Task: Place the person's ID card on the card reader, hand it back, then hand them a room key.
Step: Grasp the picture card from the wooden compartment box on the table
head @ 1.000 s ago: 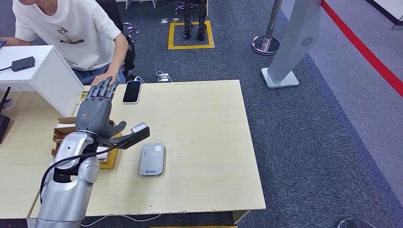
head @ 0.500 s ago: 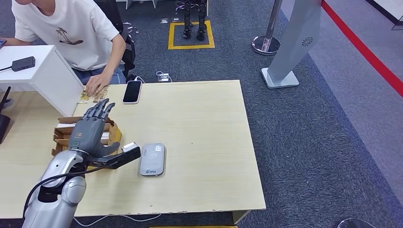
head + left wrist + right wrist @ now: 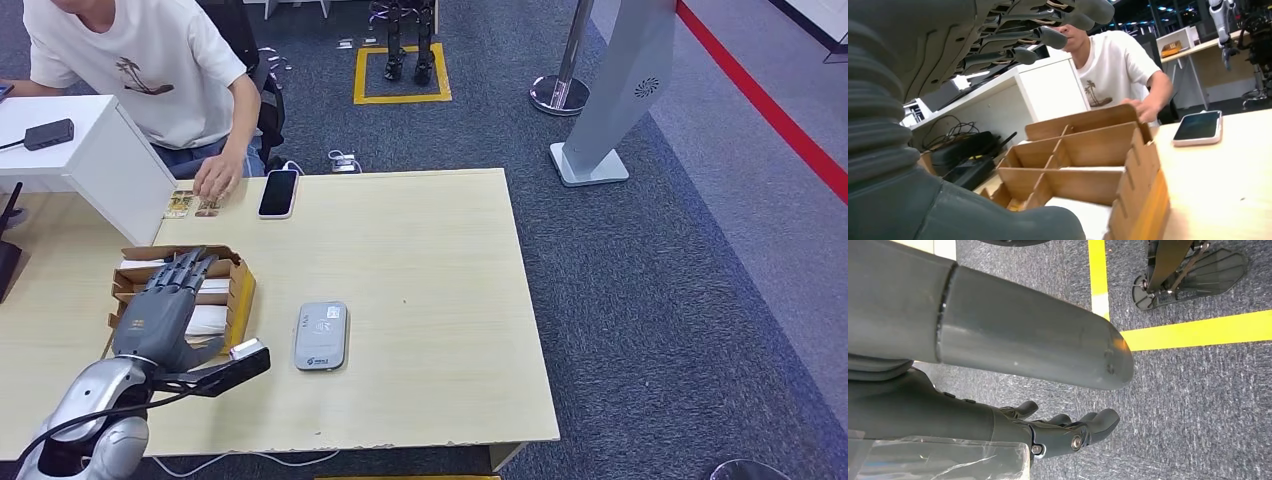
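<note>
My left hand (image 3: 163,308) hovers over the wooden divider box (image 3: 238,300) with its fingers stretched out and apart, holding nothing. In the left wrist view its fingers (image 3: 1048,35) reach out above the box (image 3: 1083,150), which holds white cards (image 3: 1083,215). The grey card reader (image 3: 321,336) lies flat on the table to the right of the box. At the table's far edge a person's hand (image 3: 215,182) rests on two small cards (image 3: 180,205). My right hand (image 3: 1073,432) hangs over the carpet with loosely extended fingers and nothing in it.
A phone (image 3: 278,192) lies face up at the far edge, beside the person's hand. A white cabinet (image 3: 100,160) stands on the far left. The light wooden table (image 3: 430,280) stretches bare to the right of the reader. A grey stand (image 3: 620,90) rises from the carpet beyond the table.
My left hand has drawn back from the person's hand at the far edge to above the wooden box. The person's hand has shifted slightly and stays on the small cards.
</note>
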Controlling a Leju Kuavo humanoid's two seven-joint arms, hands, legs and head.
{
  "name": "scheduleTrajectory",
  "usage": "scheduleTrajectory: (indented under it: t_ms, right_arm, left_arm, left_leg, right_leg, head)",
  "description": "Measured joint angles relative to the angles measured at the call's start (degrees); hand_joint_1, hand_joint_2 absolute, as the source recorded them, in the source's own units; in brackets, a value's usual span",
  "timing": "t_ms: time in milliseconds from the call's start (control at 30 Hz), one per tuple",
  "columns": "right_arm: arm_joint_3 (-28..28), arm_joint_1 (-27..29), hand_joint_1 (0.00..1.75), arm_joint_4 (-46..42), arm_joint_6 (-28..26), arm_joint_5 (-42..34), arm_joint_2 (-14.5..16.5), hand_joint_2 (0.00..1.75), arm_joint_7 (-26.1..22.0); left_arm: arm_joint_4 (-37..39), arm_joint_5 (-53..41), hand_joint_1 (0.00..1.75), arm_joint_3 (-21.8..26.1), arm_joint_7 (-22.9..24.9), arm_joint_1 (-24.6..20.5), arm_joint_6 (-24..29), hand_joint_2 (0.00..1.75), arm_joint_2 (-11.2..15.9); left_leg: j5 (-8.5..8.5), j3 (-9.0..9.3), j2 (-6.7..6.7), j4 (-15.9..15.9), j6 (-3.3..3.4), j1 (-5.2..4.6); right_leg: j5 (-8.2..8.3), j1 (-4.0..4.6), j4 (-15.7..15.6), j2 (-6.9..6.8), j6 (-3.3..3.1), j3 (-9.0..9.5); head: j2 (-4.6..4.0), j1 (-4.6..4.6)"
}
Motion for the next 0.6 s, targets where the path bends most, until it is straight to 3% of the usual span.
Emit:
scheduleTrajectory:
  t_ms: [233, 600]
  right_arm:
    - [0.00, 0.00, 0.00, 0.00, -0.12, 0.02, 0.00, 0.00, -0.07]
    - [0.00, -0.02, 0.00, 0.00, -0.44, 0.52, -0.02, 0.00, 0.32]
  left_arm:
    - [-3.98, -0.85, 0.00, 2.84, 1.25, 4.74, -0.24, 1.75, 1.63]
    - [-7.41, -3.47, 0.00, 7.21, 2.31, 11.46, -2.46, 1.75, 1.36]
  left_leg:
    - [-0.01, 0.00, -0.01, 0.01, 0.01, -0.01]
    - [-0.03, -0.01, -0.01, 0.00, 0.00, 0.00]
  right_leg:
    - [0.00, 0.00, -0.02, -0.03, 0.00, 0.01]
    - [-0.01, 0.00, -0.02, -0.02, 0.01, 0.01]
  head:
    - [0.00, 0.00]
    - [0.00, 0.01]
